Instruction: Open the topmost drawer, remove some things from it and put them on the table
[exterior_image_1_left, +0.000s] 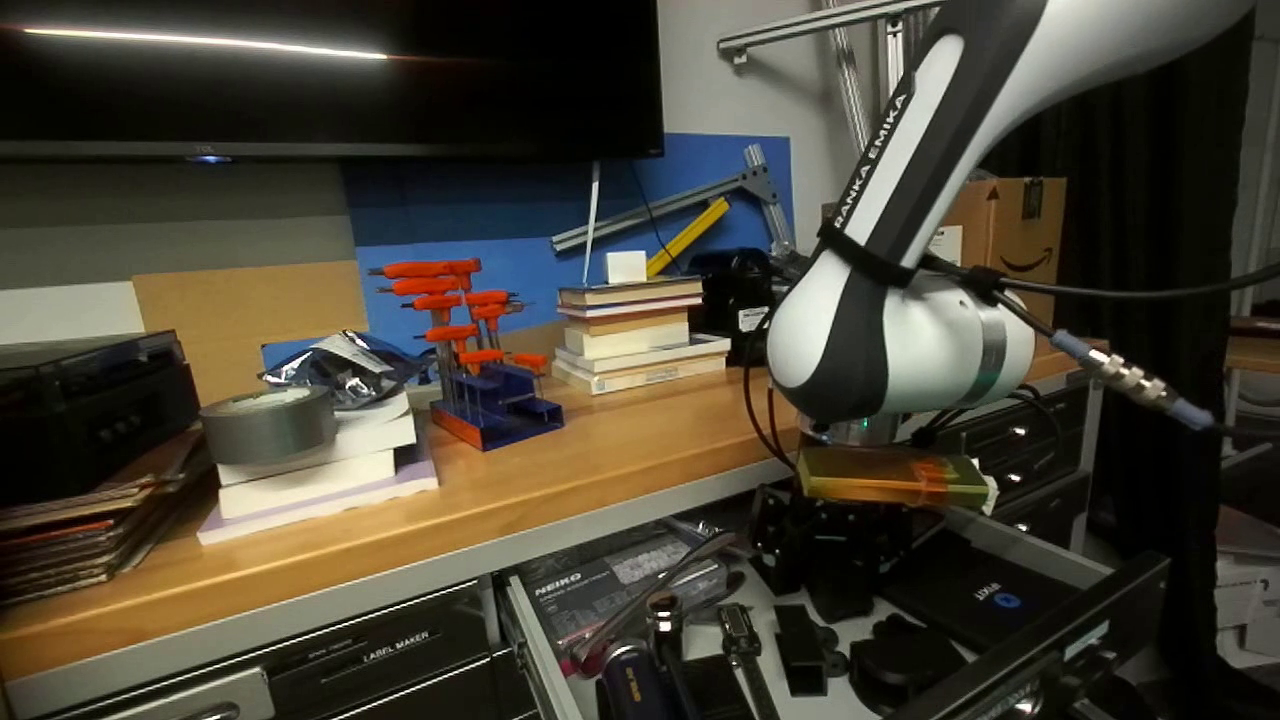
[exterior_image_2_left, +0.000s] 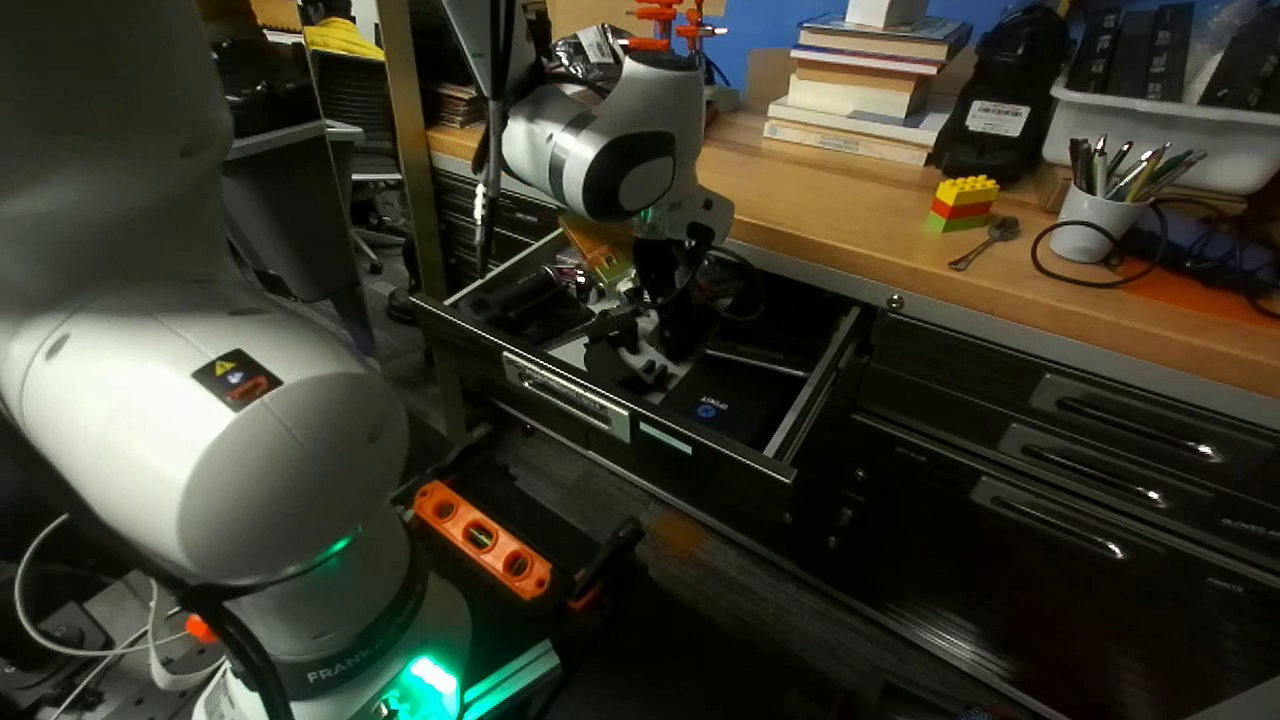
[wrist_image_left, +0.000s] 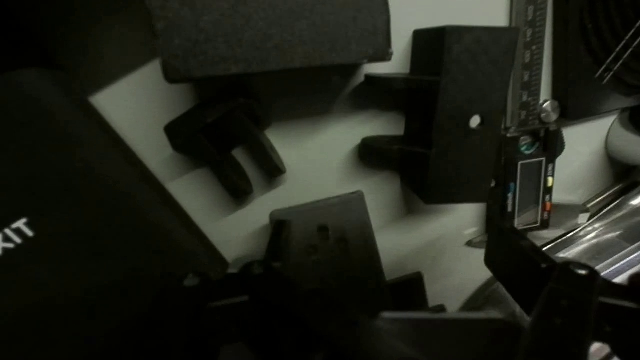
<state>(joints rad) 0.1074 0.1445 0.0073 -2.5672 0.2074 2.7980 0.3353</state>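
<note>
Wrist view: black parts (wrist_image_left: 465, 120) lie in the drawer (exterior_image_2_left: 730, 476), which stands drawn out; opening is done, while transfer to the table (exterior_image_1_left: 640, 430) appears outstanding. The gripper (wrist_image_left: 386, 245), fingers spread, holds nothing, one part showing between them. A caliper (wrist_image_left: 530, 195) just beside one part and a case (wrist_image_left: 75, 195) near others may hinder grasping; books (exterior_image_1_left: 630, 345) and a rack (exterior_image_1_left: 500, 425) stand on the table.

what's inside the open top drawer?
Visible in the drawer: a NEIKO package, a digital caliper, a black case with white lettering, and chunky black pieces, among other items. Hidden: whatever lies under the case and package, plus what the gripper covers in the wrist view.
</note>
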